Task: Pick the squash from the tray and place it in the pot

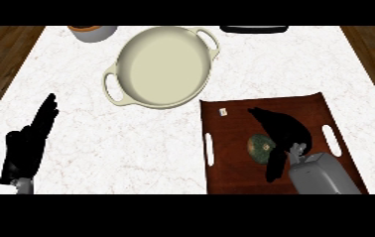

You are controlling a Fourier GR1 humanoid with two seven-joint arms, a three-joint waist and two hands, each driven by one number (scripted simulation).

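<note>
Green squash (260, 148) lies on the brown tray (242, 176) at lower right, partly covered by the right robot hand (282, 127), whose fingers seem spread, not yet closed. A shallow grasp could let it roll before the pot (162, 65) at upper centre is reached.

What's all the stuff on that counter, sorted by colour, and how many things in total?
Cream: 1, the pot
Brown: 1, the tray
Green: 1, the squash
Grey: 1, a container with an orange top at the far edge
Black: 1, a flat item at the far edge
Total: 5
</note>
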